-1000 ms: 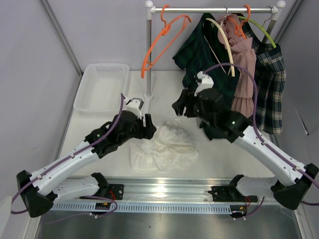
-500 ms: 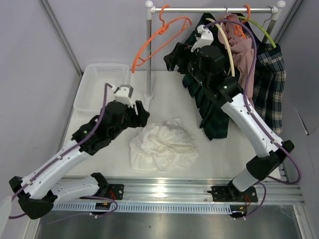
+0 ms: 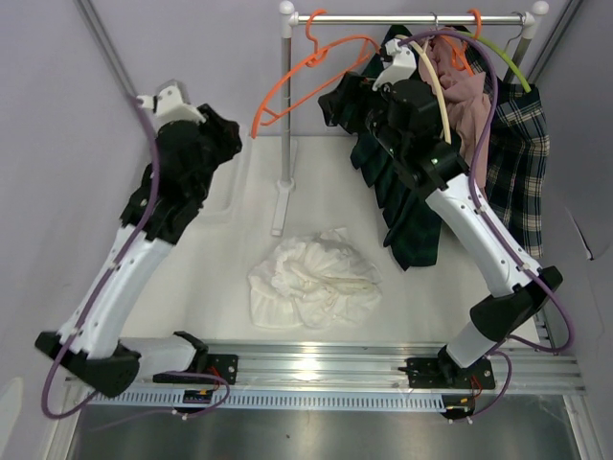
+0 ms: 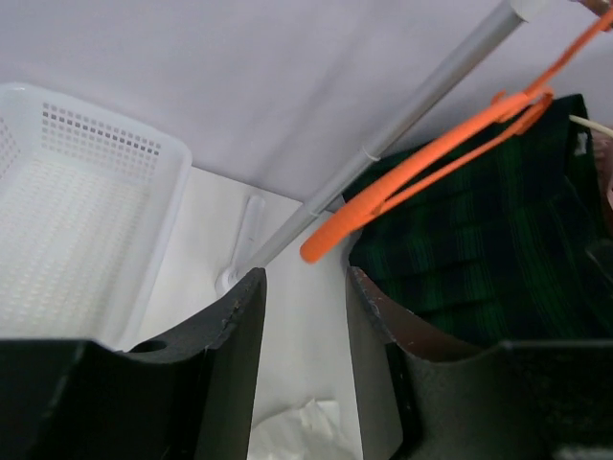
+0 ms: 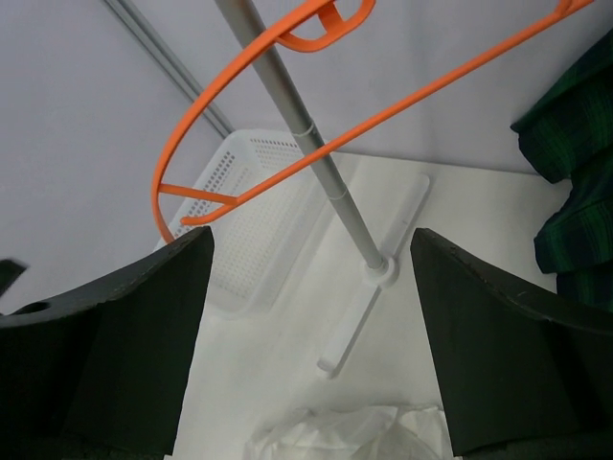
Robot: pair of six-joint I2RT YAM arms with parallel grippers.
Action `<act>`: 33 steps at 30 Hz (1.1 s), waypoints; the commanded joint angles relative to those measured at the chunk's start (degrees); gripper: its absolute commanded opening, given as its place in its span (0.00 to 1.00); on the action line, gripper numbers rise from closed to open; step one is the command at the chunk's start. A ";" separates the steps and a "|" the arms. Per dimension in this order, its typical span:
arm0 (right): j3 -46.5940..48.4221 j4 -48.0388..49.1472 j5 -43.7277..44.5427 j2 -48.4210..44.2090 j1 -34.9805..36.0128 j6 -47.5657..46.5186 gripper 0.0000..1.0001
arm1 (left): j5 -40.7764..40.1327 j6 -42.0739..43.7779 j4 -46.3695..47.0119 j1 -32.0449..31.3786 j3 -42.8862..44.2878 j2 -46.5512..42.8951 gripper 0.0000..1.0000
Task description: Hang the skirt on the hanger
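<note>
The white skirt (image 3: 311,283) lies crumpled on the table, held by neither gripper; its edge shows in the left wrist view (image 4: 297,426) and the right wrist view (image 5: 354,431). The empty orange hanger (image 3: 306,77) hangs tilted on the rail, and also shows in the left wrist view (image 4: 421,163) and the right wrist view (image 5: 249,105). My left gripper (image 3: 230,134) is raised high at the left, open and empty (image 4: 305,287), just left of the hanger's low end. My right gripper (image 3: 330,103) is wide open and empty (image 5: 311,249), just right of the hanger.
A white basket (image 4: 77,220) sits at the back left, under my left arm. The rack's pole (image 3: 285,115) stands on a foot (image 3: 280,206) behind the skirt. A dark green plaid skirt (image 3: 402,192), a pink garment (image 3: 469,96) and a checked skirt (image 3: 522,153) hang on the right.
My left arm has lifted from the skirt's left edge up and back toward the hanger's low end. My right arm rose to the rail, then barely moved. The skirt stayed on the table.
</note>
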 commanded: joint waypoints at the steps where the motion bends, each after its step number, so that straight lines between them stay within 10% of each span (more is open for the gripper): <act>1: 3.82 3.87 -1.97 0.96 0.06 -1.40 0.89 | 2.19 -3.59 2.62 2.68 4.37 8.25 0.45; 10: 3.91 4.32 -4.26 2.37 0.59 -2.98 0.91 | 14.75 -5.26 8.15 6.21 11.23 22.24 0.52; 33: 29.22 -7.46 6.63 20.65 5.24 -10.54 0.92 | 30.59 -5.62 20.46 1.99 -1.60 17.94 0.52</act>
